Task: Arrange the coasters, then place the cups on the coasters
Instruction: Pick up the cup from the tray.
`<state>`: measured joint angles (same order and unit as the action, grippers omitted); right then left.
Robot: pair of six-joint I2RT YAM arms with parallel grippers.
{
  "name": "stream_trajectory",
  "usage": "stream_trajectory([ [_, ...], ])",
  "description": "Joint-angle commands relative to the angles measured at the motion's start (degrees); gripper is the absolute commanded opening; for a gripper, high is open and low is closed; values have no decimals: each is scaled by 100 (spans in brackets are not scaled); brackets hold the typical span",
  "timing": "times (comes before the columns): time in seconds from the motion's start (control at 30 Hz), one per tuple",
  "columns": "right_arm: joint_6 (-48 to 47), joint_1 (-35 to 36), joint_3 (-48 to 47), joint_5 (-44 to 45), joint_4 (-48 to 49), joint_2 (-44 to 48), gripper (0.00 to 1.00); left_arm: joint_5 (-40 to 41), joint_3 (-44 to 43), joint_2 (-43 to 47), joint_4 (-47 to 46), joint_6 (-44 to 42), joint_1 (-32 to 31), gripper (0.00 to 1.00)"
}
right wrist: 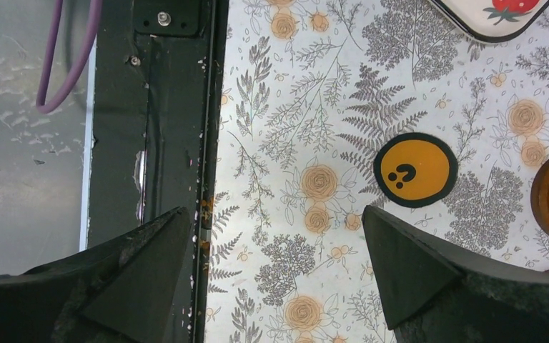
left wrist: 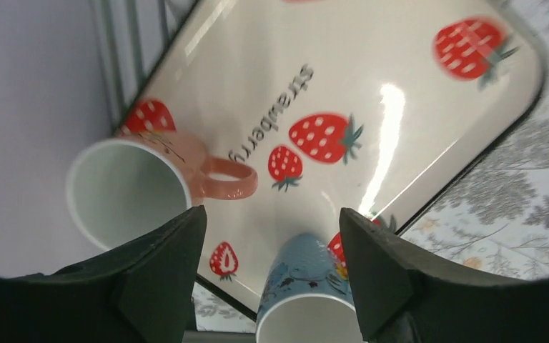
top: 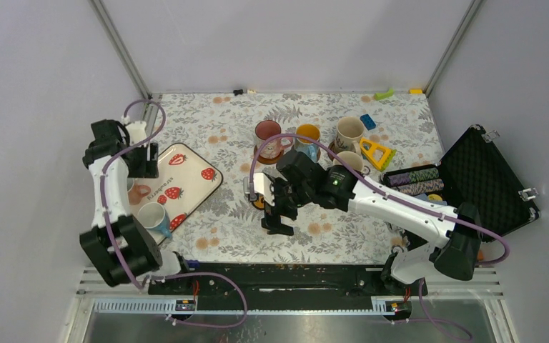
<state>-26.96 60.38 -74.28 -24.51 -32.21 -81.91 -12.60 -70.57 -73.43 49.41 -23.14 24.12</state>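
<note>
Your right gripper [right wrist: 275, 218] hangs wide open and empty over the flowered surface [right wrist: 293, 107]. The orange coaster [right wrist: 415, 170] with the black rim lies flat outside its jaws, just past the tip of the finger on the tray side, so I judge you must shift across toward it before coming down. Your left gripper [left wrist: 271, 212], well apart over the strawberry tray [left wrist: 414, 93], is parted too and clamps nothing, with the blue cup [left wrist: 306, 286] between its fingers and the pink cup [left wrist: 129, 189] just outside one; the right arm is plainly nearer that coaster
</note>
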Motion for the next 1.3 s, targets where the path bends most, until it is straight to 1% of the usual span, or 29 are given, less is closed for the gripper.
stream_trajectory([
  [0.0, 61, 31, 27, 38, 252, 82, 98, 420, 125, -575, -368, 14, 375, 71],
  [0.13, 105, 26, 18, -89, 270, 13, 99, 321, 44, -1033, -340, 73, 585, 72],
  [0.37, 108, 27, 61, -165, 302, -142, 98, 445, 165, -1302, -648, 50, 672, 72],
  [0.47, 102, 26, 110, -178, 333, -121, 98, 489, 166, -1500, -684, 42, 682, 69],
  [0.53, 95, 26, 115, -198, 330, -100, 98, 564, 143, -1682, -691, 54, 682, 65],
  [0.57, 101, 26, 116, -213, 327, -85, 98, 635, 121, -1778, -721, 55, 677, 59],
  [0.6, 109, 24, 123, -220, 333, -77, 98, 689, 110, -1851, -756, 61, 686, 49],
  [0.63, 106, 26, 133, -227, 334, -57, 98, 734, 91, -1906, -783, 70, 694, 36],
  [0.67, 106, 26, 138, -234, 332, -32, 99, 759, 71, -1933, -793, 80, 699, 16],
  [0.7, 110, 26, 147, -238, 341, -22, 98, 770, 57, -1922, -810, 95, 698, 2],
  [0.73, 109, 31, 157, -243, 346, -9, 98, 717, 46, -1880, -798, 100, 699, 0],
  [0.8, 104, 29, 172, -243, 365, 19, 98, 531, 1, -1703, -705, 79, 695, 0],
  [0.9, 148, 31, 95, -268, 367, 28, 98, 15, -197, -1203, -324, 180, 626, 0],
  [1.03, 259, 27, -262, -395, 204, -73, 98, -564, -638, -275, 115, 579, 253, 0],
  [1.13, 281, 26, -723, -586, -110, -274, 98, -669, -1163, 139, 273, 1223, -260, 0],
  [1.2, 235, 42, -981, -649, -263, -380, 98, -788, -1654, 203, 395, 1725, -517, 0],
  [1.27, 167, 75, -1201, -620, -351, -435, 98, -1093, -1997, 187, 468, 2325, -663, 0],
])
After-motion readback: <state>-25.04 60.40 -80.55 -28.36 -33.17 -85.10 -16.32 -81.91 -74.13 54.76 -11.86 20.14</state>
